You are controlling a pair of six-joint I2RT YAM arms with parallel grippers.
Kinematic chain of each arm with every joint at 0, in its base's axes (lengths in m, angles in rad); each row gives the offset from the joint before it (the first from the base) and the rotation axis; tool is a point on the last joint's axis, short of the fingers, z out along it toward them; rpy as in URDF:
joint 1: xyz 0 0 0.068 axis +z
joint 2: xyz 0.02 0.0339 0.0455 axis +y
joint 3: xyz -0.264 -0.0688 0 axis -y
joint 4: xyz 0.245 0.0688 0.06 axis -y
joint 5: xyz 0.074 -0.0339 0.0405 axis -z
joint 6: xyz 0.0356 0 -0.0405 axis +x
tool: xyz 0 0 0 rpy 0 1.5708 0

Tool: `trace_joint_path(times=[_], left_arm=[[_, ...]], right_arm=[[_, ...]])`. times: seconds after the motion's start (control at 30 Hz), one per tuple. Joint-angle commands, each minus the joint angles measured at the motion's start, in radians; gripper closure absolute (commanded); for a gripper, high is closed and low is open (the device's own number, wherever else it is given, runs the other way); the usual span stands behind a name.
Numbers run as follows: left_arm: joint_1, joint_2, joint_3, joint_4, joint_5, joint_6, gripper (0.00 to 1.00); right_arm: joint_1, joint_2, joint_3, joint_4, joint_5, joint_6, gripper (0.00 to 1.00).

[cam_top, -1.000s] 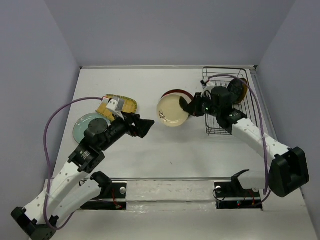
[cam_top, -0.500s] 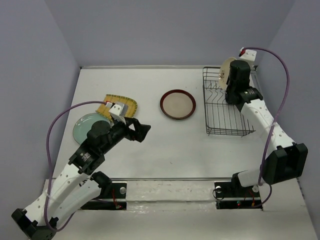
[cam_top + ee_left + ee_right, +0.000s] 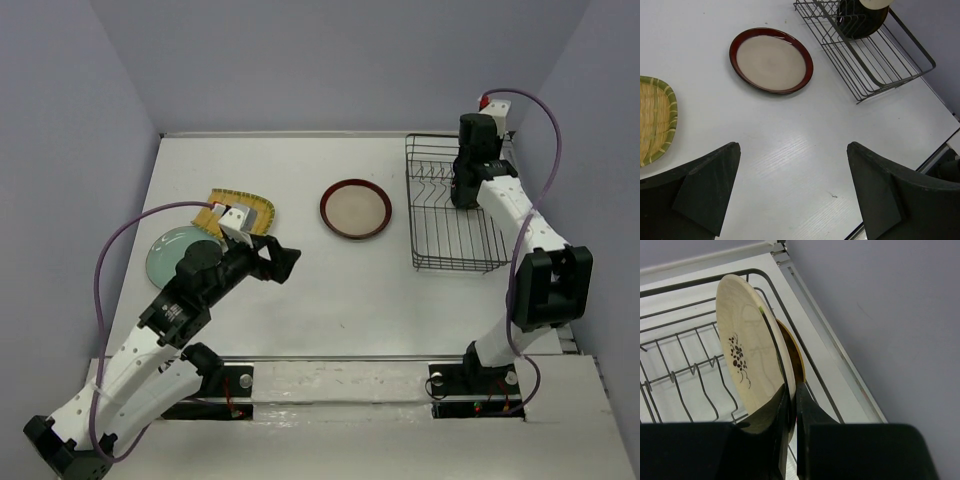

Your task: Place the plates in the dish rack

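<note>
Because a plate slots between tines only when it stands on edge, we have the right gripper (image 3: 790, 402) pinched tight on the rim of the cream plate (image 3: 742, 360), holding it upright over the far end of the rack (image 3: 445, 245). Its face runs parallel to the amber plate (image 3: 794, 360) standing just behind it, so we judge the two are meant for neighbouring slots. We cannot tell whether the cream plate's lower edge is seated, as the fingers hide it.

Our left gripper (image 3: 792, 147) hangs with jaws spread wide and nothing between them, high over the table (image 3: 330, 290) near the fan plate (image 3: 258, 208) and green plate (image 3: 165, 255), probably placed for its own pick. The red-rimmed plate (image 3: 355, 208) lies flat mid-table, between the arms.

We read no brand, label or lettering anywhere. The cream plate's dark mark is a dotted sprig, not writing.
</note>
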Motion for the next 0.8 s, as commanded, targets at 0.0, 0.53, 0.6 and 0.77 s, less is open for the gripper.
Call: trace_joint_path(times=[0.0,0.53,0.6,0.77], left_arm=[[0.007,0.012,0.003,0.024,-0.007,0.019,0.01],[0.017,0.067,0.006,0.027,-0.001,0.016,0.01],[0.018,0.078,0.008,0.026,-0.004,0.014,0.01],[0.026,0.133,0.015,0.018,-0.005,0.008,0.01]], right_arm=[[-0.008,0.030,0.066,0.025,-0.001,-0.013,0.93],[-0.017,0.171,0.083,0.023,-0.045,-0.045,0.93],[-0.017,0.182,0.083,0.016,-0.064,-0.034,0.91],[-0.017,0.184,0.101,-0.033,-0.100,0.033,0.60]])
